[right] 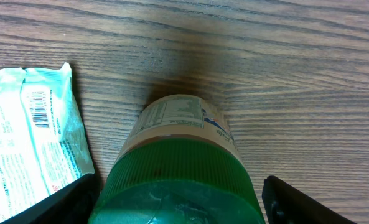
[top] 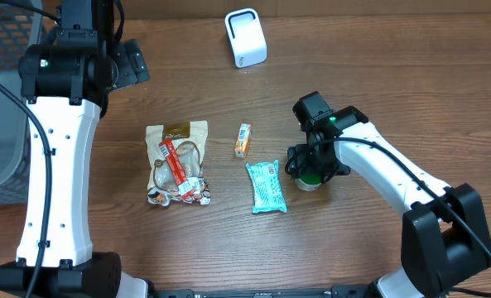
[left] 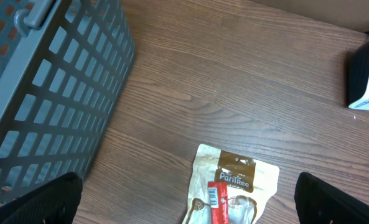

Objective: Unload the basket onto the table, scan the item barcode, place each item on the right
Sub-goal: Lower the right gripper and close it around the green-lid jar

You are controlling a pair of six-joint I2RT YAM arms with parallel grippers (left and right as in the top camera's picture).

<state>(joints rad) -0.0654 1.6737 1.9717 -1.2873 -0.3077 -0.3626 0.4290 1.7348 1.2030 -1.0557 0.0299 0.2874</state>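
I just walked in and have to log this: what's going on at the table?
The right hand straddles a green-lidded jar on the table, beside a packet; whether it grips yet is unclear. The left hand hangs open near the basket. The scanner sits apart at the far edge.

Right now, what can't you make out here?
Jar: barcode unseen; right wrist view looks onto its lid.
Right hand: grip on jar unclear; contact at that view's bottom edge.
Basket: inside cut off, left wrist view.
Orange packet: print too small, overhead.
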